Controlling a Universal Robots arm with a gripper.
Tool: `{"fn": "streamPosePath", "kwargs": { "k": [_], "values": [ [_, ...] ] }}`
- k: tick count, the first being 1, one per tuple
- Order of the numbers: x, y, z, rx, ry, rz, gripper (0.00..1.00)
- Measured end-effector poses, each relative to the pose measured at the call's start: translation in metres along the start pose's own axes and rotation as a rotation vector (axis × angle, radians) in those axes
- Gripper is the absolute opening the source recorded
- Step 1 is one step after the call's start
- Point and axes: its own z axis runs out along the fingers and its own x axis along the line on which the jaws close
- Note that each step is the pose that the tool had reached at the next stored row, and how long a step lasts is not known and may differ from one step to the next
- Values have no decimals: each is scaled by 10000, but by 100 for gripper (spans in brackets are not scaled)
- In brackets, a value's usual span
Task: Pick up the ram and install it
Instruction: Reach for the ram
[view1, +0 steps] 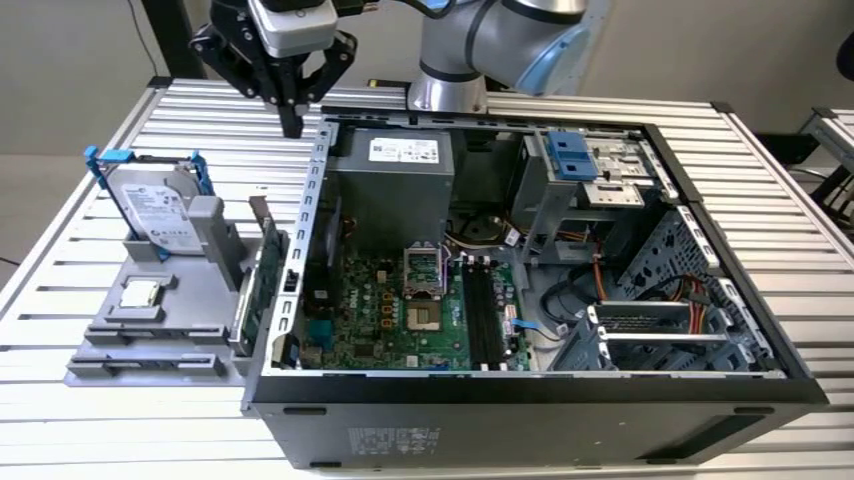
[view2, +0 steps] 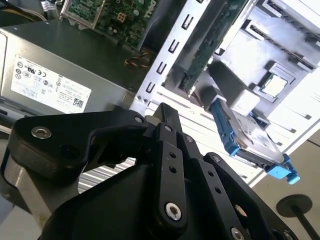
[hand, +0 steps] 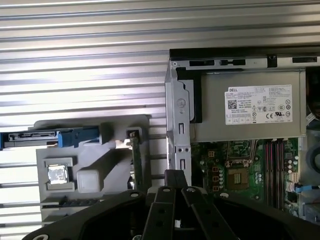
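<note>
Pick not yet begun: the black claw (view1: 291, 122), fingertips closed together and empty, hangs well apart from the long thin dark ram stick (view1: 260, 280) standing on edge in the grey plastic holder (view1: 147, 335); grasping likely needs the claw opened and squared across its thin edge.

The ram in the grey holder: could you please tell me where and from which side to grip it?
Grip the ram at the middle of its upper long edge, coming down from above, one finger on each flat face. It stands on edge in the grey holder, low in a long slot, so probably only the top is free.
</note>
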Motion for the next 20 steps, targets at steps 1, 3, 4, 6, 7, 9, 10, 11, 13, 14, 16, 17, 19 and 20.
{"fn": "streamPosePath", "kwargs": {
  "k": [1, 3, 4, 6, 7, 9, 10, 11, 13, 14, 16, 17, 19, 20],
  "values": [
    [18, -1, -1, 0, 0, 0, 0],
    [56, -4, -1, 0, 0, -1, 0],
    [73, -5, -2, 0, 0, -1, 0],
    [111, -8, -3, 1, 0, 0, 0],
    [131, -9, -3, 1, 1, 0, 0],
    [168, -12, -4, 0, 0, 0, 0],
    [187, -13, -4, 0, 0, 0, 0],
    [205, -14, -5, 0, 0, 0, 0],
    [244, -17, -5, 0, 0, -1, 0],
    [263, -19, -6, 0, 0, -1, 0],
    [301, -21, -7, 0, 0, 0, 0],
    [319, -23, -7, 1, 0, 0, 0],
    [359, -25, -8, 1, 1, 0, 0],
    [379, -27, -9, 1, 1, 0, 0]
  ]
}}
